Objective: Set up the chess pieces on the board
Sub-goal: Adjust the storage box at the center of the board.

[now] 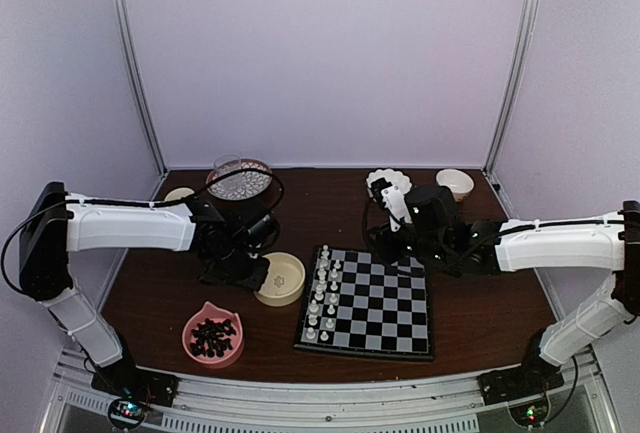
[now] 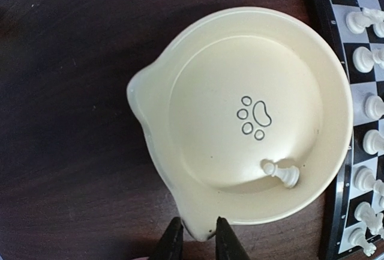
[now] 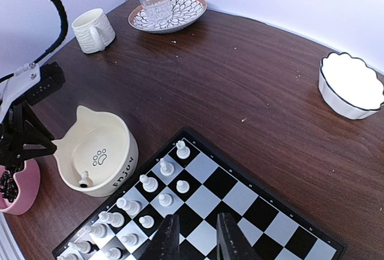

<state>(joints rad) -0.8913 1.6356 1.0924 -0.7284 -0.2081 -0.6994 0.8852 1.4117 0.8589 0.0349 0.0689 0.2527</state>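
Note:
The board lies right of centre, with white chess pieces standing in two columns along its left side. Beside its left edge sits a cream paw-print bowl. One white piece lies on its side in that bowl, also visible from the right wrist as a piece. My left gripper is shut on the pointed ear of the bowl's rim. My right gripper hovers over the board near the standing pieces, narrowly open with nothing between its fingers.
A pink bowl of dark pieces sits near the front left. At the back stand a patterned plate carrying a glass, a white mug, a scalloped white bowl and a small cream cup.

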